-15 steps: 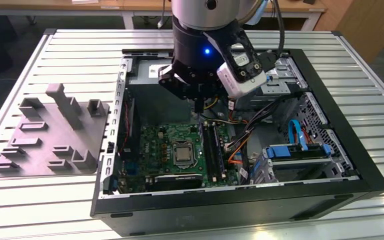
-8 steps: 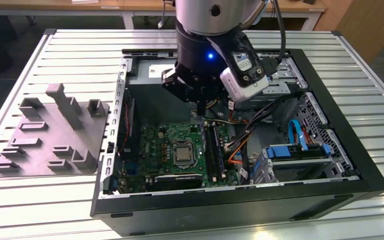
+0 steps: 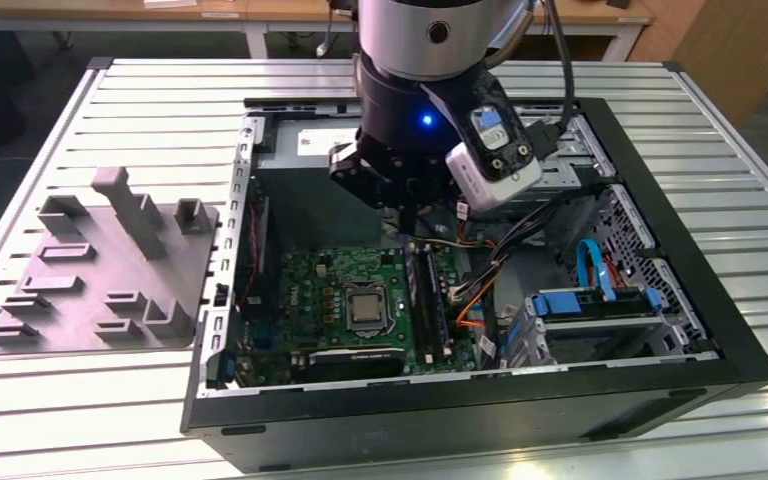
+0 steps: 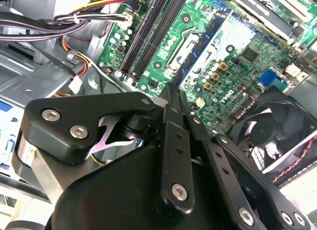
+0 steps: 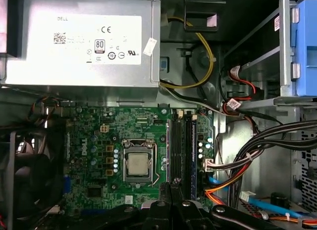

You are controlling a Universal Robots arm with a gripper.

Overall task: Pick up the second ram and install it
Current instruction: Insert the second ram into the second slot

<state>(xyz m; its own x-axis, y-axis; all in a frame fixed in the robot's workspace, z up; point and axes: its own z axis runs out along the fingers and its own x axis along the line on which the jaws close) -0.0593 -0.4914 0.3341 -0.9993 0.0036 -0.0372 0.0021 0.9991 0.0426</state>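
My gripper (image 3: pixel 408 232) hangs inside the open computer case, above the far end of the green motherboard (image 3: pixel 324 290). In both wrist views its two thin black fingers (image 4: pixel 171 99) are pressed together and the second ram shows between them. The tips (image 5: pixel 174 184) hover near the long black memory slots (image 5: pixel 179 151). A thin bluish stick, seen edge-on, stands in the slot nearest the cables (image 5: pixel 191 156). It looks like another ram, though I cannot tell whether it is fully seated.
The power supply (image 5: pixel 79 42) fills the case's far end. Cable bundles (image 5: pixel 257 151) and a blue drive bay (image 3: pixel 595 305) lie beside the slots, with a fan (image 4: pixel 270 128) and the processor socket (image 5: pixel 137 163) nearby. A grey parts fixture (image 3: pixel 97 265) sits at the exterior view's left.
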